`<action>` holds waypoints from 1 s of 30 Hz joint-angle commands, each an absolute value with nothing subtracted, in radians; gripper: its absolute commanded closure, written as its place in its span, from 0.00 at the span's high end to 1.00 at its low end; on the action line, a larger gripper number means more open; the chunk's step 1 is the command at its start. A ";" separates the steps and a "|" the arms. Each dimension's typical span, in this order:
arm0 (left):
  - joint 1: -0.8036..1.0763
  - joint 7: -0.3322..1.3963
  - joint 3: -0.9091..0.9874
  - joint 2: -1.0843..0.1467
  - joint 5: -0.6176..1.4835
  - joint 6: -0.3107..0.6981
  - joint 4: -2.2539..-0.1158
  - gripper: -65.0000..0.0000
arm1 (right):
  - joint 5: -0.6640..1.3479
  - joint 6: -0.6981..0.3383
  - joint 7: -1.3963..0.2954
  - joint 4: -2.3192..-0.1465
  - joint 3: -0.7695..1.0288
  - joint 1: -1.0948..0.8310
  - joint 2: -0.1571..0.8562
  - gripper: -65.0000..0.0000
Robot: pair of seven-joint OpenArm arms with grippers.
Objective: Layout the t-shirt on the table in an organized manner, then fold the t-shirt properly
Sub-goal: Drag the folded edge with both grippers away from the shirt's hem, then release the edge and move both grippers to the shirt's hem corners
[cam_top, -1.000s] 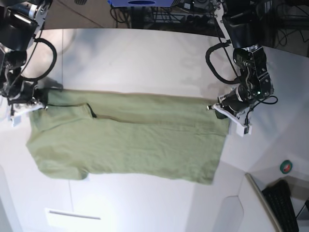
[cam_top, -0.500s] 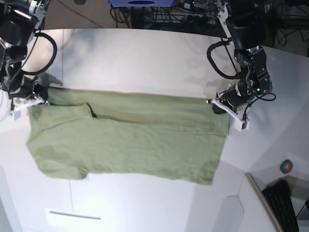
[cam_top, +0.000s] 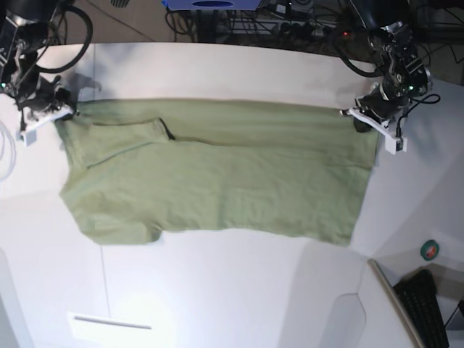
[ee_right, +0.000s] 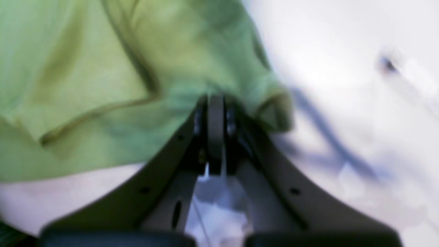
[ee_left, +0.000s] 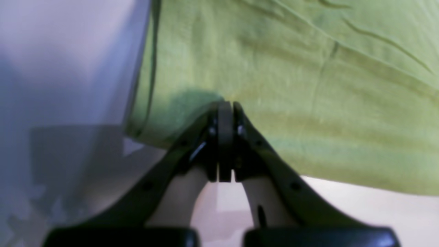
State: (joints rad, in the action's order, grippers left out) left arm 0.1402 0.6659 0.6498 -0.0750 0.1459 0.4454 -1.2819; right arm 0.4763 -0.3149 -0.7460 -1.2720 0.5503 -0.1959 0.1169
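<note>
The shirt (cam_top: pixel 217 174) lies spread across the tabletop (cam_top: pixel 217 69), far edge pulled taut. Both jaws are clamped on its far corners: left gripper (cam_top: pixel 360 122), right gripper (cam_top: pixel 56 111). Best to keep even tension and drag together. Cables and a keyboard (cam_top: pixel 428 308) crowd the edges.
</note>
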 commanded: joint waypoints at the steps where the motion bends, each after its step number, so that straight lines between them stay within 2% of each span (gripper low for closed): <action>1: 0.168 0.702 0.659 -0.090 0.107 0.421 -1.299 0.00 | 0.460 -0.311 -0.757 -1.288 0.555 -0.214 0.116 0.00; 14: 0.229 0.702 0.665 -0.082 0.107 0.421 -1.382 0.00 | 0.458 -0.317 -0.806 -1.524 0.553 -0.401 0.038 0.00; 20: 0.232 0.809 0.668 -0.081 0.108 0.421 -1.484 0.00 | 0.458 -0.311 -0.816 -1.636 0.555 -0.400 0.038 0.00; 26: 0.231 0.816 0.668 -0.081 0.108 0.421 -1.558 0.00 | 0.458 -0.311 -0.885 -1.742 0.555 -0.395 0.036 0.00; 30: 0.213 0.817 0.668 -0.088 0.173 0.421 -1.590 0.00 | 0.456 -0.314 -0.892 -1.733 0.553 -0.303 0.064 0.00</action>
State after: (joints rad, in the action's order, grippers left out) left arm 0.2211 0.8345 0.6662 -0.0742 0.1646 0.4191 -1.5688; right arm 0.4477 -0.3122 -0.9195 -1.7172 0.5495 -0.3176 0.0429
